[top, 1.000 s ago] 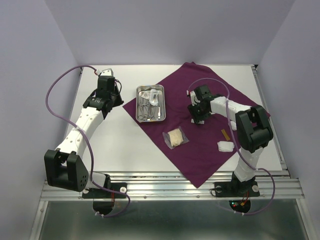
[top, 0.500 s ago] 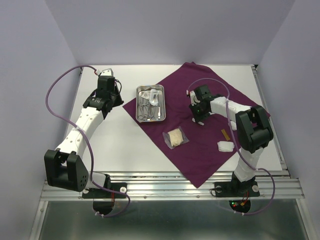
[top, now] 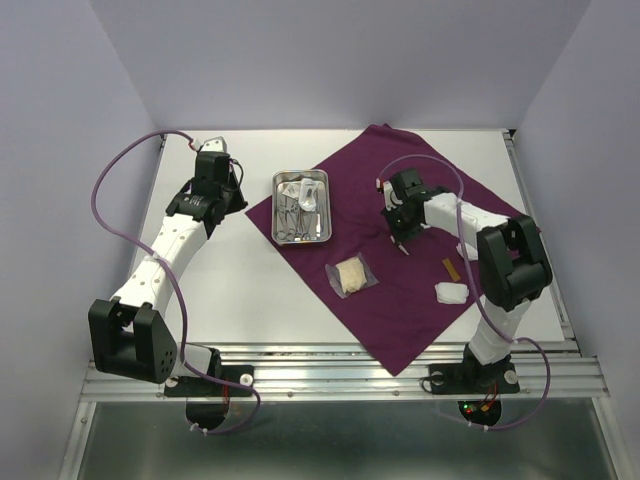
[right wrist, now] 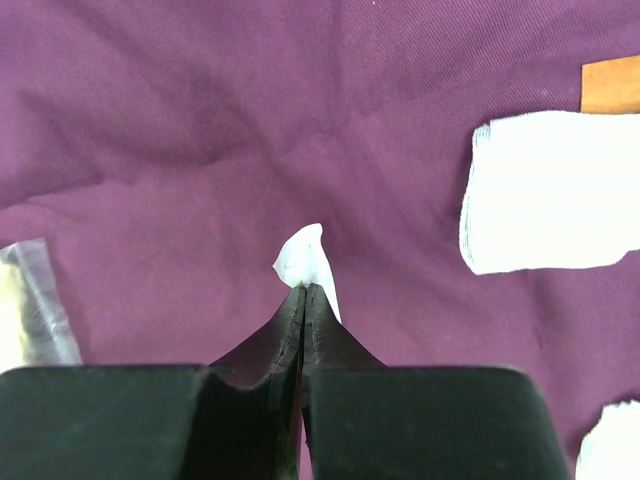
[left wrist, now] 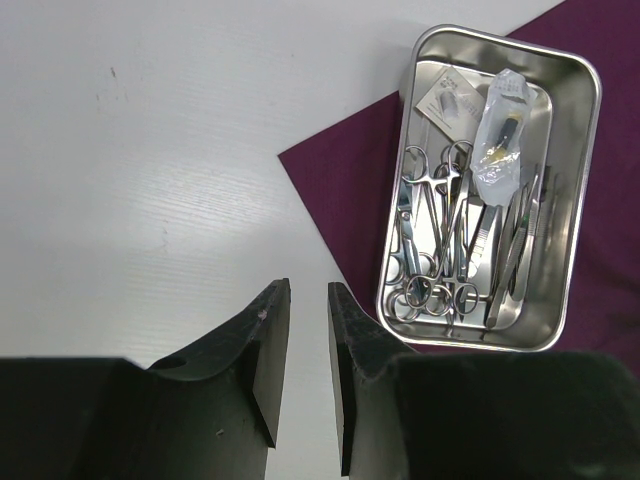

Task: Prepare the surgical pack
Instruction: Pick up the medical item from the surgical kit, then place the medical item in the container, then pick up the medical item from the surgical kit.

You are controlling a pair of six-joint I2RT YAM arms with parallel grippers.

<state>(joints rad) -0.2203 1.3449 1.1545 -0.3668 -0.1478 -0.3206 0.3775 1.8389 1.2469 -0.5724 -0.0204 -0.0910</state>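
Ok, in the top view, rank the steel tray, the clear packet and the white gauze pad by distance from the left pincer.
1. steel tray, just right of the left pincer.
2. clear packet, middle, toward the near edge.
3. white gauze pad, far right side.

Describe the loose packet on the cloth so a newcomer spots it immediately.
Find the plum-purple cloth on the right. On it, just nearer the robot than the steel tray at its left corner, lies a clear packet. It alone shows a tan pad inside; the gauze pad further right is bare white.
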